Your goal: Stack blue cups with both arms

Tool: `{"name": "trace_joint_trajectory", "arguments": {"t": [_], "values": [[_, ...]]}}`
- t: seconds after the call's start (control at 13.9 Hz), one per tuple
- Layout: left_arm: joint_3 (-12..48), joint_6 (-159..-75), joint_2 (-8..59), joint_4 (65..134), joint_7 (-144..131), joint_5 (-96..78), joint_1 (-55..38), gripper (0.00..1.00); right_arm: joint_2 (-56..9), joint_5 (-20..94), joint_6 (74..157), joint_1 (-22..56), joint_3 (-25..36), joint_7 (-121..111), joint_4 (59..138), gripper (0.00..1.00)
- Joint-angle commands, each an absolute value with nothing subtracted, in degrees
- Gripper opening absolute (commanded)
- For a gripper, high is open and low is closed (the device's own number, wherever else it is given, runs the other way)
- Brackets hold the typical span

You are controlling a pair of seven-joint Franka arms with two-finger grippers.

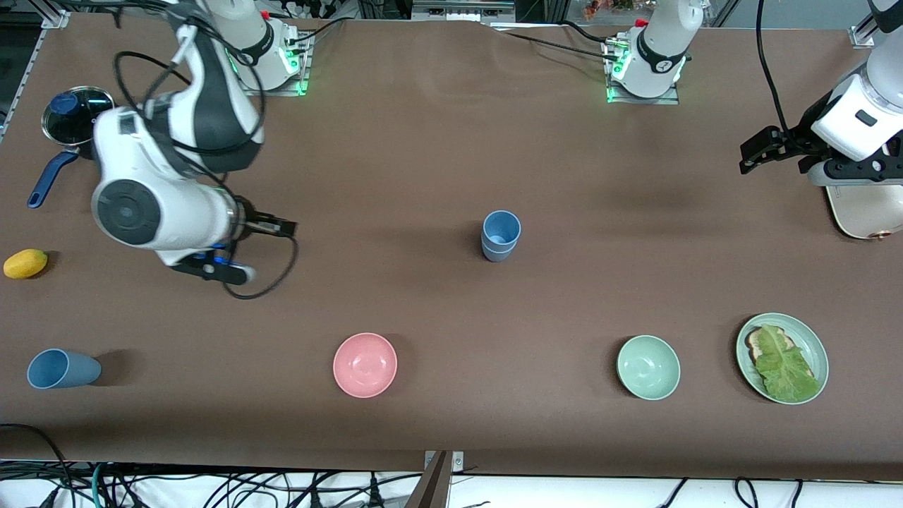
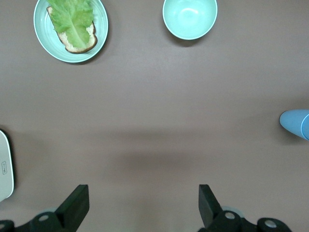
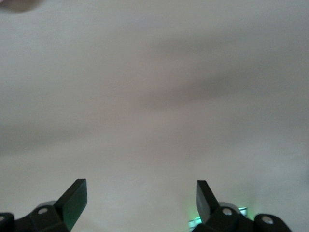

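Two blue cups (image 1: 501,236) stand nested upright in the middle of the table, the lower one greyer. A third blue cup (image 1: 62,369) lies on its side near the front edge at the right arm's end. My right gripper (image 1: 286,227) is open and empty over bare table, between the fallen cup and the stack; its wrist view shows only tablecloth between the open fingers (image 3: 72,200). My left gripper (image 1: 749,156) is open and empty over bare table at the left arm's end. Its wrist view shows the stack (image 2: 295,123) at the picture's edge, well apart from the gripper (image 2: 142,203).
A pink bowl (image 1: 365,365), a green bowl (image 1: 648,367) and a green plate (image 1: 808,335) with toast and lettuce stand along the front. A yellow fruit (image 1: 25,263) and a lidded pot (image 1: 74,116) are at the right arm's end. A white appliance (image 1: 864,212) lies under the left arm.
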State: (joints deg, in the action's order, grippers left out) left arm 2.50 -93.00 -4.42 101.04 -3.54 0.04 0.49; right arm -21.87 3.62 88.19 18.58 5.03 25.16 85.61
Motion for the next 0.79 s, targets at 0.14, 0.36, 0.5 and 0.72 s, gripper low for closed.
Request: {"name": "trace_joint_trajectory", "arguments": {"t": [0.14, 0.36, 0.5, 0.72], "values": [[2.72, -91.84, -2.11, 97.65, 4.37, -1.23, -0.17, 1.0, -6.54, -2.9, 94.02, 6.96, -3.51, 22.59, 101.04, 1.0], [2.72, -92.37, -2.11, 97.56, 3.0, -1.32, -2.19, 1.0, 0.52, -2.9, 97.03, 1.6, -6.41, 17.08, 105.21, 1.0], [3.07, -92.37, -2.02, 97.47, 2.73, -1.23, -2.9, 1.0, 2.45, -2.64, 96.51, 0.53, -6.42, 12.93, 105.29, 1.0], [3.69, -93.08, -1.93, 97.47, 2.11, -1.23, -3.25, 1.0, 4.48, -0.97, 94.76, -1.75, -6.24, 12.83, 104.5, 1.0]]}}
